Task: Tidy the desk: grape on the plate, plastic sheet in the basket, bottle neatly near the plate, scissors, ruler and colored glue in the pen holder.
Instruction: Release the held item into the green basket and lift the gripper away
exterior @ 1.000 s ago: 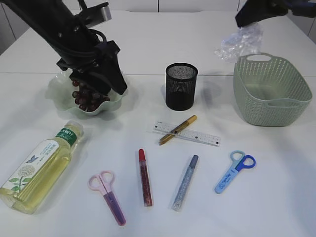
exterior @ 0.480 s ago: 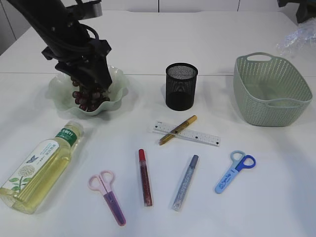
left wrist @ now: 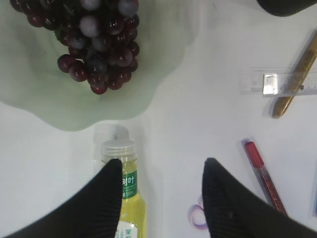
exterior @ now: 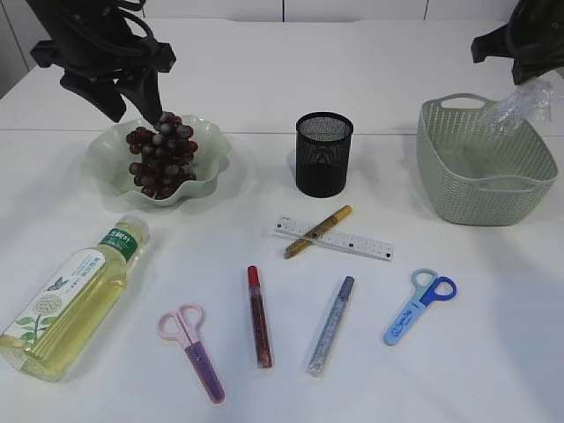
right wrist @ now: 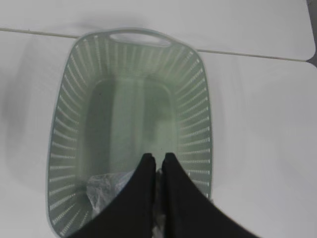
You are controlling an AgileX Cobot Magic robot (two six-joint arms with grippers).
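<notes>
Holding the plastic sheet (right wrist: 106,191) pinched in my right pincer (right wrist: 159,171) over the basket (exterior: 480,189), not dropped yet. Grape (exterior: 160,163) sits on plate (exterior: 110,167); left pincer (left wrist: 161,186) wide, empty. Bottle (exterior: 75,295), ruler (exterior: 357,241), scissors, glue still lie on worktop (exterior: 493,352), pen holder (exterior: 323,153) unfilled.

A bunch of dark red grapes (exterior: 159,161) lies in the pale green scalloped plate (exterior: 204,173) at upper left, below the black left tool (exterior: 113,77). At upper right, the right tool (exterior: 522,48) holds a crumpled clear plastic sheet (exterior: 518,104) over the green woven plastic basket (exterior: 481,182). A black mesh pen holder (exterior: 323,153) stands on the white counter (exterior: 493,352) between plate and basket.
</notes>
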